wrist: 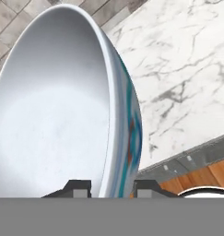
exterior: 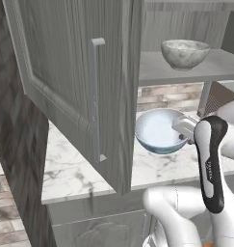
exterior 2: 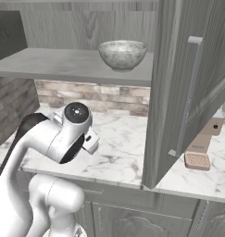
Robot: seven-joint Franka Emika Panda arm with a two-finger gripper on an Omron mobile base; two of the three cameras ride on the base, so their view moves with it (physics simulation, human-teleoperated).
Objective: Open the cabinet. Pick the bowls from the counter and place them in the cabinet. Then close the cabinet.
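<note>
My gripper is shut on the rim of the light blue bowl, one finger inside and the other outside. The bowl hangs tilted on its side above the white marble counter, below the shelf, with the gripper at its right edge. The speckled grey bowl stands upright on the shelf of the cabinet; it is also the bowl near the shelf's front. The cabinet door stands swung open.
The other open door juts out over the counter on the right. A brown block-like object lies on the counter behind it. A brick backsplash runs under the shelf. Dark grey base cabinets sit below the counter edge.
</note>
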